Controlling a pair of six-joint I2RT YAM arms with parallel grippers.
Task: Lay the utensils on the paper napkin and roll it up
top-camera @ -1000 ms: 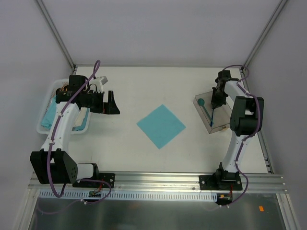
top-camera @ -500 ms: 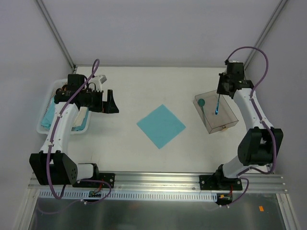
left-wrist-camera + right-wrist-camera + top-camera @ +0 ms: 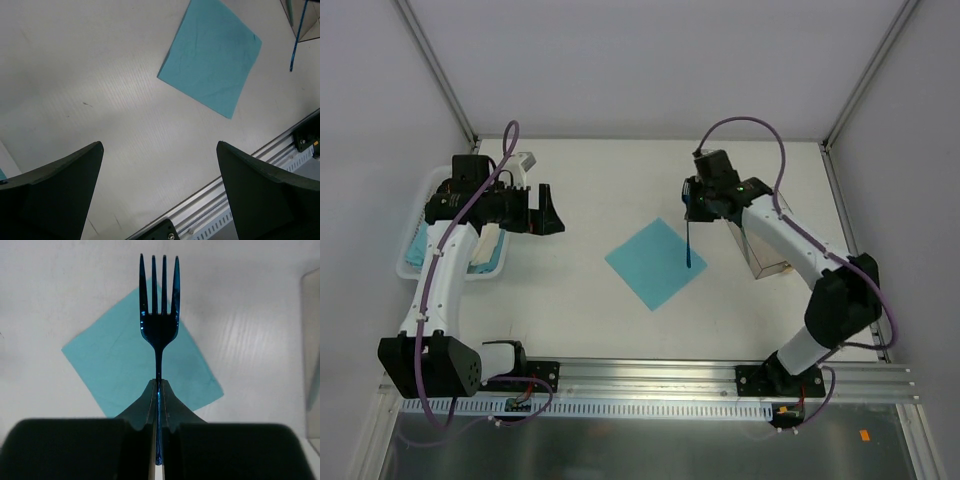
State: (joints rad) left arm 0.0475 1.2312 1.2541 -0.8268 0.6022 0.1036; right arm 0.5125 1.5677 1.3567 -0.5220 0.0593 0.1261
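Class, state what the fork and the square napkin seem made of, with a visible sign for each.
Fork: probably plastic, glossy deep blue; highlights glint on its tines. Napkin: probably paper, matte teal; thin, flat, faintly creased.

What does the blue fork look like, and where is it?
The fork is dark blue and shiny, and it looks like plastic. It has four thin tines, a small rounded neck and a long slim handle. The right end effector is shut on the handle, so the tines point out to one side of the fingers. The fork is over the napkin, near its right corner in the top view. Nothing but the end effector seems to touch it.
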